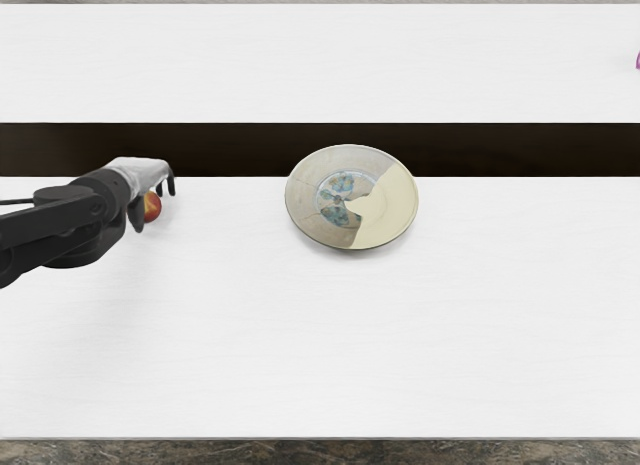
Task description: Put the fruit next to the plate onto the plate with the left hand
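The near table [300,365] is recorded as a broad white surface, with its rear edge running across the view behind the work area. A dark gap [500,150] lies beyond that edge, and a second white table [300,65] is seen past the gap. A small purple object [637,60] is cut by the right border on that far table.

The plate [405,200] is set near the middle of the near table, close to the rear edge; its far rim is seen against the dark gap. Bare white surface is noted between the plate and the left hand, to the right of the plate, and across the whole front of the table.

The left arm [50,220] is seen entering from the left border, low over the table. The left hand [142,180] is placed just inside the rear edge, well apart from the plate.

The fruit [153,207], small and red-orange, is found under the palm and is partly hidden by it. The fingers [170,185] are curled downward over its far and right sides, and the thumb is brought down on its near left side, so that the fruit is between them. The hand is open wider than the fruit. It cannot be told whether the fruit is resting on the table or is raised off it. The fruit is off the plate, to the plate's left.
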`<control>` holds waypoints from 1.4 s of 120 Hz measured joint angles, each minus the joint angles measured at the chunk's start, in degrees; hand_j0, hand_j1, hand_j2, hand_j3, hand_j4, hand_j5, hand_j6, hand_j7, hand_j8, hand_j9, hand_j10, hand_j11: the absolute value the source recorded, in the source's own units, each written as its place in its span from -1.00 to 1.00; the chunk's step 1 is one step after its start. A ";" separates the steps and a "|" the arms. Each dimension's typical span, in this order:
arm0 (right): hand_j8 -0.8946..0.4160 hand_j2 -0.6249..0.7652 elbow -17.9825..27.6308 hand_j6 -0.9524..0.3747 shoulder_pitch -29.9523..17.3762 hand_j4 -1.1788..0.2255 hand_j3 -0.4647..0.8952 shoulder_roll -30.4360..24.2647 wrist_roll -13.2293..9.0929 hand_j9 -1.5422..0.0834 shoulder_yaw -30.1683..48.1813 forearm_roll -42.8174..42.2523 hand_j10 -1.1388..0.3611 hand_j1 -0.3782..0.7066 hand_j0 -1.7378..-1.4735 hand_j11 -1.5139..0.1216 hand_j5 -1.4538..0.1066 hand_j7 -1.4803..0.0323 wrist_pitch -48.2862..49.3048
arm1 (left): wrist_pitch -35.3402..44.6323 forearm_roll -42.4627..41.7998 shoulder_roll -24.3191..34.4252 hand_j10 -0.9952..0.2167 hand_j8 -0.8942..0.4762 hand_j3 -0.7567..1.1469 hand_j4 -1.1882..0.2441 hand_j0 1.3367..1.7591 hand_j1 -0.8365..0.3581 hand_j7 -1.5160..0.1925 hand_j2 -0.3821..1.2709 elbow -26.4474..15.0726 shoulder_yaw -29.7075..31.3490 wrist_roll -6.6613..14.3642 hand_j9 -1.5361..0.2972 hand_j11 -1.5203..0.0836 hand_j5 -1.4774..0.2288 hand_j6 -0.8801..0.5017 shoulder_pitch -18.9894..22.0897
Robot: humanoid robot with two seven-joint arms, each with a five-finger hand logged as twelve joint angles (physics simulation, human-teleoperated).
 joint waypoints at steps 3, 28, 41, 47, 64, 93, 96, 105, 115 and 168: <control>0.37 -0.10 0.00 0.44 0.00 0.68 -0.32 0.00 0.00 0.90 -0.01 0.00 0.52 -0.95 -0.40 0.85 0.86 0.96 0.00 | -0.01 0.00 0.02 -0.11 -0.36 -0.20 0.02 0.52 0.08 0.08 -0.42 0.00 0.01 0.00 0.03 0.16 0.04 -0.39 0.00; 0.37 -0.10 0.00 0.44 0.00 0.68 -0.32 0.00 0.00 0.90 -0.04 0.00 0.52 -0.95 -0.40 0.85 0.86 0.96 0.00 | -0.02 0.05 0.00 -0.17 -0.41 -0.20 -0.03 0.52 0.01 0.03 -0.41 0.04 0.03 0.00 -0.02 0.10 -0.01 -0.44 0.44; 0.37 -0.10 0.00 0.44 0.02 0.68 -0.32 0.00 0.00 0.90 -0.04 0.00 0.52 -0.95 -0.40 0.85 0.86 0.96 0.00 | -0.06 0.08 -0.04 -0.20 -0.41 -0.20 -0.06 0.52 -0.04 0.00 -0.41 0.06 0.03 0.00 -0.05 0.07 -0.05 -0.47 0.44; 0.37 -0.10 0.00 0.43 0.04 0.68 -0.32 0.00 0.00 0.90 -0.05 0.00 0.52 -0.95 -0.40 0.85 0.86 0.96 0.00 | -0.07 0.08 0.00 -0.23 -0.42 -0.20 -0.08 0.52 -0.06 -0.02 -0.40 0.06 0.03 0.00 -0.07 0.04 -0.07 -0.49 0.44; 0.36 -0.10 0.00 0.43 0.07 0.68 -0.32 0.00 0.00 0.90 -0.02 0.00 0.52 -0.95 -0.40 0.85 0.86 0.96 0.00 | 0.17 0.39 0.09 -0.32 -0.37 -0.20 -0.15 0.51 -0.09 -0.21 -0.42 0.07 -0.02 -0.06 -0.16 -0.06 -0.09 -0.35 1.04; 0.36 -0.10 0.00 0.43 0.09 0.68 -0.32 0.00 0.00 0.90 0.01 0.01 0.52 -0.95 -0.40 0.85 0.86 0.96 0.00 | 0.07 0.12 0.04 -0.34 -0.26 -0.28 -0.14 0.52 -0.14 -0.19 -0.31 0.03 -0.04 0.00 -0.31 -0.24 -0.11 -0.38 0.95; 0.37 -0.10 0.00 0.43 0.09 0.68 -0.32 0.00 0.00 0.90 0.02 0.01 0.52 -0.95 -0.40 0.85 0.86 0.96 0.00 | -0.01 0.04 -0.10 -0.35 -0.26 -0.28 -0.16 0.52 -0.14 -0.16 -0.28 0.03 -0.05 0.03 -0.32 -0.25 -0.15 -0.42 0.79; 0.37 -0.10 0.00 0.43 0.09 0.68 -0.32 0.00 0.00 0.90 0.02 0.01 0.52 -0.95 -0.40 0.85 0.86 0.96 0.00 | -0.25 -0.35 -0.21 -0.39 -0.30 -0.26 -0.22 0.51 -0.12 -0.23 -0.27 0.01 -0.26 -0.01 -0.35 -0.28 -0.23 -0.43 0.33; 0.37 -0.10 0.00 0.44 0.09 0.68 -0.32 0.00 0.00 0.90 0.03 0.01 0.52 -0.95 -0.40 0.85 0.86 0.96 0.00 | -1.04 -1.07 -0.18 -0.44 -0.34 -0.24 -0.26 0.51 -0.11 -0.28 -0.19 0.00 -0.56 -0.02 -0.36 -0.30 -0.30 -0.44 -1.26; 0.37 -0.10 0.00 0.44 0.05 0.68 -0.32 0.00 0.00 0.90 0.00 0.02 0.52 -0.95 -0.40 0.85 0.86 0.96 0.00 | -3.92 -6.63 -1.90 -0.48 -0.31 -0.21 -0.28 0.49 -0.17 -0.40 -0.10 -2.55 -1.11 -0.02 -0.42 -0.36 -0.47 -0.34 -10.14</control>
